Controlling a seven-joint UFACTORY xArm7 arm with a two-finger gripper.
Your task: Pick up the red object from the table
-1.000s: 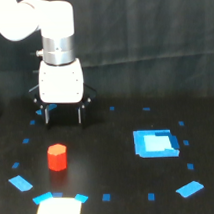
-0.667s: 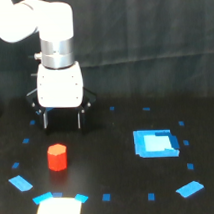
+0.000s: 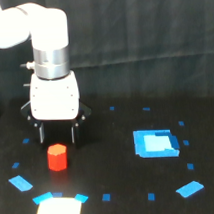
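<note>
While nothing has been lifted yet, the job looks close to its grasping stage. Nearest the front edge of the table [image 3: 117, 169] sits a pale patch with blue corners [image 3: 58, 205], and a blue tape scrap [image 3: 20, 183] lies toward the front left corner. Just behind these stands the red object [image 3: 57, 157], upright on the black surface and touched by nothing. Directly beyond it hangs the gripper [image 3: 59, 132], its two dark fingers [image 3: 42, 133] spread wide, wider than the block, with their tips just behind and a little above it. Further right, well apart, lies a big blue patch [image 3: 155, 143]. By my reckoning, what remains is to straddle the block, close, and raise it.
</note>
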